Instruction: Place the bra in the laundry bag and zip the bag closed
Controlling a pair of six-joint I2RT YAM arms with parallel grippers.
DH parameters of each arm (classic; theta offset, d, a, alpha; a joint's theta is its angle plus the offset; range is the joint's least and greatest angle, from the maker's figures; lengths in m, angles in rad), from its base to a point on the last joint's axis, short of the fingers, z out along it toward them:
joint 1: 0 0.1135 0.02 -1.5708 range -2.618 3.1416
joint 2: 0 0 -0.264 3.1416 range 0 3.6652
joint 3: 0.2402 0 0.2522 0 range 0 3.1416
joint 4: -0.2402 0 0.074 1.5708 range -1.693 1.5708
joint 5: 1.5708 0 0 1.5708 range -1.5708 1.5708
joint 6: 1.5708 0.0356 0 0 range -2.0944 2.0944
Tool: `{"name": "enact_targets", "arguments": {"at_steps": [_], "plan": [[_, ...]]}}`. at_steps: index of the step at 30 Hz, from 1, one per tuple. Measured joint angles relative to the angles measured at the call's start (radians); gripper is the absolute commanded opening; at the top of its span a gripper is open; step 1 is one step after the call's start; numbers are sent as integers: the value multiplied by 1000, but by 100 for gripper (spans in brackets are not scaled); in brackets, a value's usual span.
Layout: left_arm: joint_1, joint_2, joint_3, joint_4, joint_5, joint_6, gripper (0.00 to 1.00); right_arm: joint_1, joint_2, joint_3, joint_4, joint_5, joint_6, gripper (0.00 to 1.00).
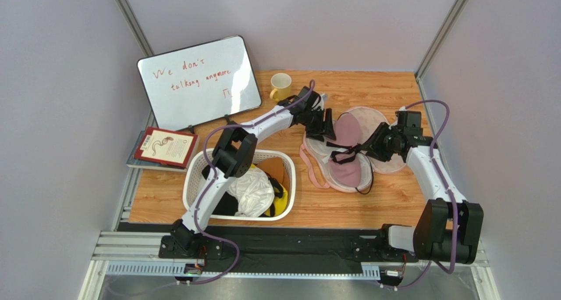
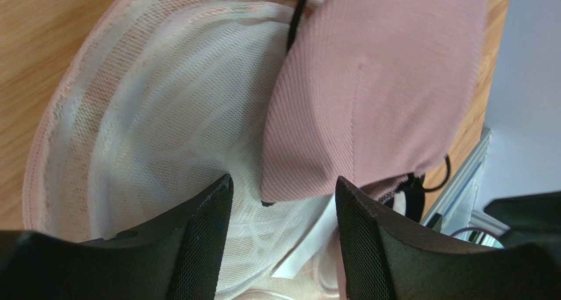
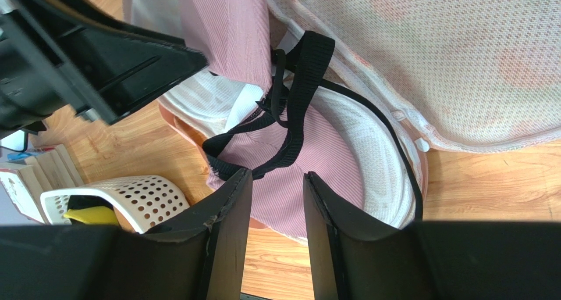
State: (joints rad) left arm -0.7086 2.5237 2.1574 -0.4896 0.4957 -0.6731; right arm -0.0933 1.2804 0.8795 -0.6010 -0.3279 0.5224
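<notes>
Aluminium rail (image 1: 125, 252), wooden table (image 1: 369, 208), grey walls (image 1: 507, 63)

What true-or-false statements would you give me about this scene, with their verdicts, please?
1. The bra lies partly on the laundry bag. True.
2. The laundry bag is zipped closed. False: it lies open, with the bra showing on top.
3. The mug lies tipped on its side. False: it stands upright on the table, beside the whiteboard.
4. The left gripper is open, its fingers apart above the bra and the bag. True.
</notes>
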Motion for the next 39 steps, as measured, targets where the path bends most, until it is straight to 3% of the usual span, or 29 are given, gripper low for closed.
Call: {"name": "enact_targets", "arguments": {"at_steps": [4, 7, 9, 10, 11, 16, 23, 30, 39], "plan": [[3, 12, 2, 14, -4, -29, 53, 0, -31, 0, -10, -3, 0, 40], [2, 12, 2, 24, -16, -54, 28, 0, -32, 0, -12, -3, -1, 40], [2, 12, -4, 45, -27, -67, 19, 0, -32, 0, -13, -3, -1, 40], [2, 12, -10, 58, -33, -71, 5, 0, -32, 0, -13, -3, -1, 40], [2, 12, -16, 66, -39, -76, 0, 0, -32, 0, -14, -3, -1, 40], [2, -1, -50, 74, -76, -75, 0, 0, -32, -2, -14, -3, -3, 40], [2, -137, -163, 33, -160, -14, 0, 0, -28, -16, -13, -4, -16, 40], [2, -230, -173, -2, -183, 55, 0, 0, 2, -32, -16, -4, -44, 40], [1, -282, -299, -47, -195, 134, 0, 0, 34, -32, -16, -13, -62, 40]]}}
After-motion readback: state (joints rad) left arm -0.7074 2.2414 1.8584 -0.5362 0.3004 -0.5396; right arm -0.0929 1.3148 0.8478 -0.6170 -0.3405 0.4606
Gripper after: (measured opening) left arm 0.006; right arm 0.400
